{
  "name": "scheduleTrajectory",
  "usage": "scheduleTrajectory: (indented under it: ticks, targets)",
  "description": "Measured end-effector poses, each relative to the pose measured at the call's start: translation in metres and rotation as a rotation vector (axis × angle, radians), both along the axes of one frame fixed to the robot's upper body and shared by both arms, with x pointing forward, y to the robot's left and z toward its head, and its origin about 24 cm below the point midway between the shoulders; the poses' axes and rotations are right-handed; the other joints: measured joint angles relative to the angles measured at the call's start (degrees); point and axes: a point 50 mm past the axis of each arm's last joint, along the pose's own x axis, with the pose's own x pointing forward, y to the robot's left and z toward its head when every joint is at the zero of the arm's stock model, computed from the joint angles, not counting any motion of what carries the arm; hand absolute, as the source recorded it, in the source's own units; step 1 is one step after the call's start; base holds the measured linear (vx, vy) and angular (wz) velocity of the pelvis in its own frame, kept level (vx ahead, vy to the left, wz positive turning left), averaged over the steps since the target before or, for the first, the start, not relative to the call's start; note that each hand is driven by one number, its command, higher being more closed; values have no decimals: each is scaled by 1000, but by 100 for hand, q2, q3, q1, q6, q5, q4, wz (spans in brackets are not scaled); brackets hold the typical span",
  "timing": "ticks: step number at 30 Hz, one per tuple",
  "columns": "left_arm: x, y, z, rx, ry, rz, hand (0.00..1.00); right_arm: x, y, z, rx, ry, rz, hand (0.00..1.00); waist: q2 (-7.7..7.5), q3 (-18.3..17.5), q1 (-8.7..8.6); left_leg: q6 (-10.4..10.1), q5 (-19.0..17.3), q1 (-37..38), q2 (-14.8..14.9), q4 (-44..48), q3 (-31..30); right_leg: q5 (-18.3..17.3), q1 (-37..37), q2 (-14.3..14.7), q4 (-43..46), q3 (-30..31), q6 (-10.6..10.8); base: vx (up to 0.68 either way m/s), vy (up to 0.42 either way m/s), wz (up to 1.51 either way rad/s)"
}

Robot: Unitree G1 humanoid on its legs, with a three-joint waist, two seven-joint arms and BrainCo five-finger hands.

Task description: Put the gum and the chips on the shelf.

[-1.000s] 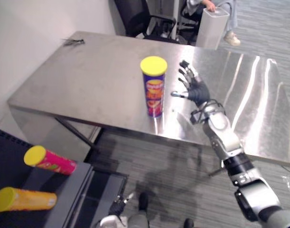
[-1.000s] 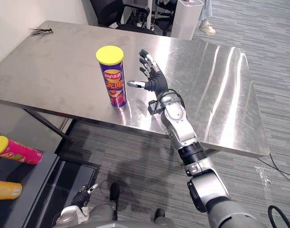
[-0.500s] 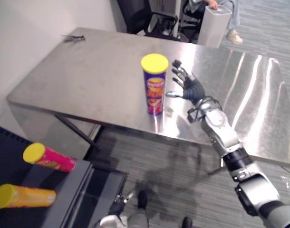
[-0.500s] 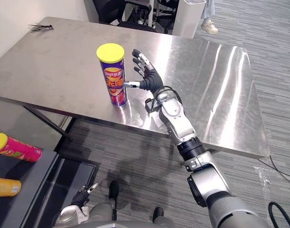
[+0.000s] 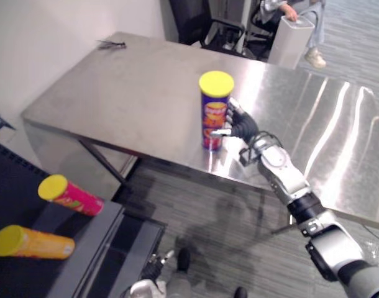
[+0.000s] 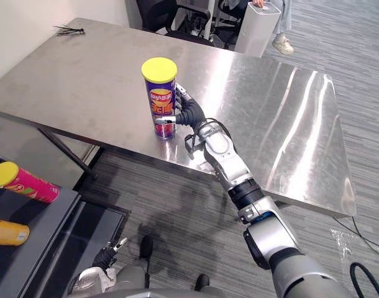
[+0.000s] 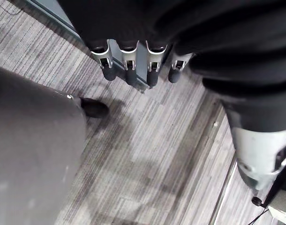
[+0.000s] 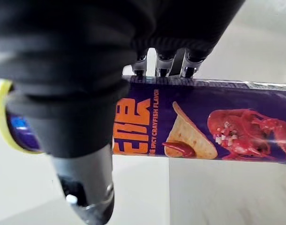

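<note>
A purple chips can [image 5: 215, 110] with a yellow lid stands upright near the front edge of the steel table [image 5: 133, 93]. My right hand [image 5: 240, 125] is against its right side, open: the fingers reach behind the can and the thumb lies across its front. The right wrist view shows the can [image 8: 204, 133] close to the palm, between the straight fingers [image 8: 164, 61] and the thumb [image 8: 86, 187]. My left hand [image 7: 133, 63] hangs low over the grey floor with straight fingers and holds nothing.
A dark shelf [image 5: 65, 261] at lower left carries a pink can [image 5: 70, 195] and an orange can [image 5: 31, 243], both standing upright. A small black item [image 5: 112, 43] lies on the table's far left corner. Beyond the table are a black chair [image 6: 153, 13], a white bin [image 5: 290, 38] and a person.
My right hand has moved left from beside the can until it brackets the can with fingers and thumb. The camera has shifted, so the whole scene sits further right.
</note>
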Motion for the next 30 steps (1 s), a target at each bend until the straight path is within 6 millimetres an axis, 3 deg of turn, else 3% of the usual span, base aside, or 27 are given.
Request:
scheduleTrajectory:
  ticks: [4,5,11,30]
  targets:
    - [1,-1,0,-4,-4,2,0,1,2,8,0,-22,4,0,-8,0,58,0,4,-26,2,-1,-32,-1,-7,10,1,-30,0,-19,-3,4]
    - [1,0,0,-3,-5,3,0,2,3,10,0,-27,4,100,-20,-3,59,-1,12,-64,4,0,-52,-1,-33,17,2,-50,-1,-32,-5,8]
    - [3,4,2,8,-11,3,0,11,2,9,-14,-4,-33,100,-121,-11,73,-5,55,-183,-1,0,-149,0,-99,32,3,-133,-1,-7,-8,8]
    - [5,4,3,19,-7,-27,0,10,3,9,-11,-7,-48,100,-131,-14,65,-32,76,-121,83,2,-3,14,-116,80,6,-4,-22,-3,-4,-3]
